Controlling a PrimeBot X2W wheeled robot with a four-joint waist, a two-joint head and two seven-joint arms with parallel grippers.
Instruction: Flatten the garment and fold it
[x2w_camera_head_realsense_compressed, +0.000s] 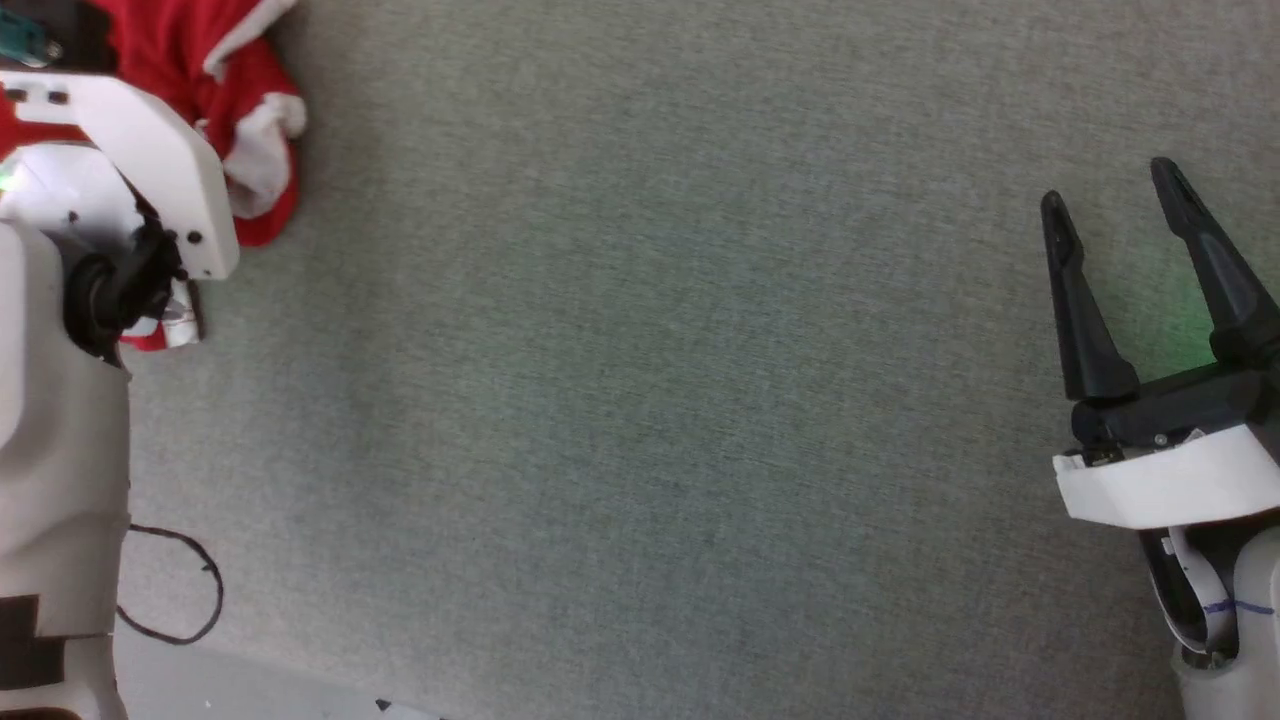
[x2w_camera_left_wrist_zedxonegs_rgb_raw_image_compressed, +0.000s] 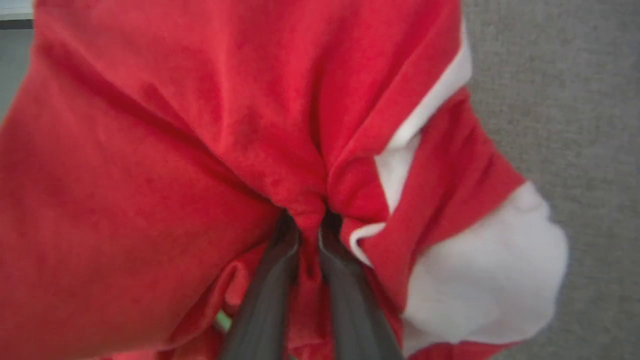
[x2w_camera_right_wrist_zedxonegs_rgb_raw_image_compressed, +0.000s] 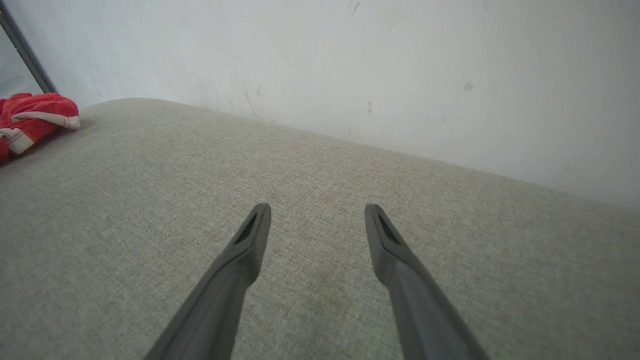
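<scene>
Grab step I'd say: left end effector (x2w_camera_left_wrist_zedxonegs_rgb_raw_image_compressed: 310, 225) is pinched shut on a fold of the garment (x2w_camera_left_wrist_zedxonegs_rgb_raw_image_compressed: 150, 150), crumpled at the far left of the counter (x2w_camera_head_realsense_compressed: 640, 400), right end effector (x2w_camera_head_realsense_compressed: 1110, 185) hangs wide open well apart, so next it probably needs dragging centre-ward and spreading flat.

Soft red cloth with a velvety, matt nap makes up the garment (x2w_camera_left_wrist_zedxonegs_rgb_raw_image_compressed: 150, 150), and its white stripe (x2w_camera_left_wrist_zedxonegs_rgb_raw_image_compressed: 480, 280) is the same fuzzy, unglossed fabric (blurred at close range). The fingers (x2w_camera_left_wrist_zedxonegs_rgb_raw_image_compressed: 265, 300) of the left gripper (x2w_camera_left_wrist_zedxonegs_rgb_raw_image_compressed: 309, 225) and those of the right gripper (x2w_camera_right_wrist_zedxonegs_rgb_raw_image_compressed: 317, 210) look like smooth, dark, matt plastic. The work surface (x2w_camera_head_realsense_compressed: 640, 400) wears a grey-green woven fabric, coarse-grained and dull. Smooth white plastic shells with a faint sheen cover the left arm (x2w_camera_head_realsense_compressed: 150, 150). The wall (x2w_camera_right_wrist_zedxonegs_rgb_raw_image_compressed: 350, 60) is pale and matt, lightly scuffed and speckled.
</scene>
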